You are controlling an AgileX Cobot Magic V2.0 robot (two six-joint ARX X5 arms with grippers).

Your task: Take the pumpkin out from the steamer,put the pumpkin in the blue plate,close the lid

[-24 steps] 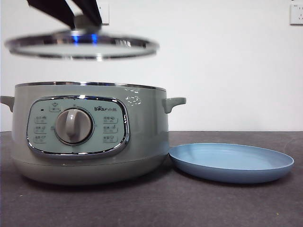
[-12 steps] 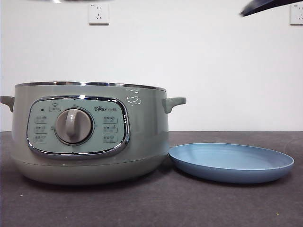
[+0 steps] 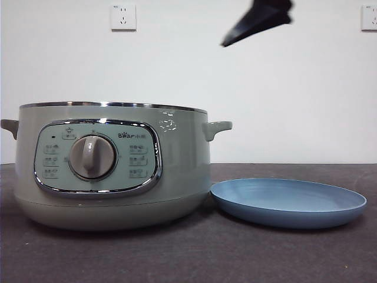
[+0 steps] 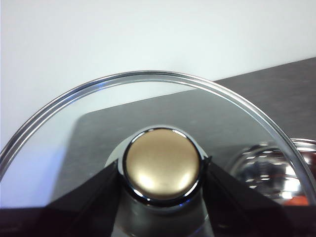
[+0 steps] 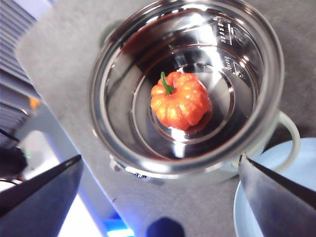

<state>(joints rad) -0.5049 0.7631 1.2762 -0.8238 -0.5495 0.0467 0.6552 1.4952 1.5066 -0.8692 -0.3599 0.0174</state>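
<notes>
The sage-green steamer (image 3: pixel 112 165) stands open at the left of the table. The orange pumpkin (image 5: pixel 179 100) with a green stem sits in the middle of its steel bowl (image 5: pixel 266 98); the front view hides it behind the pot wall. My right gripper (image 5: pixel 160 163) hangs open high above the pot and shows as a black tip (image 3: pixel 257 22) in the front view. My left gripper (image 4: pixel 162 173) is shut on the knob (image 4: pixel 162 164) of the glass lid (image 4: pixel 148 98), held aloft out of the front view. The blue plate (image 3: pixel 288 203) lies empty to the right of the steamer.
The steamer's side handle (image 3: pixel 217 128) reaches out towards the plate. The plate's rim (image 5: pixel 276 197) lies close to the pot. Dark table surface (image 3: pixel 194 253) runs in front of both. Wall sockets (image 3: pixel 123 16) are on the white wall behind.
The lid, held just above the steamer a second ago, has risen out of the front view. The black right gripper has come in at the top right and moved left and down.
</notes>
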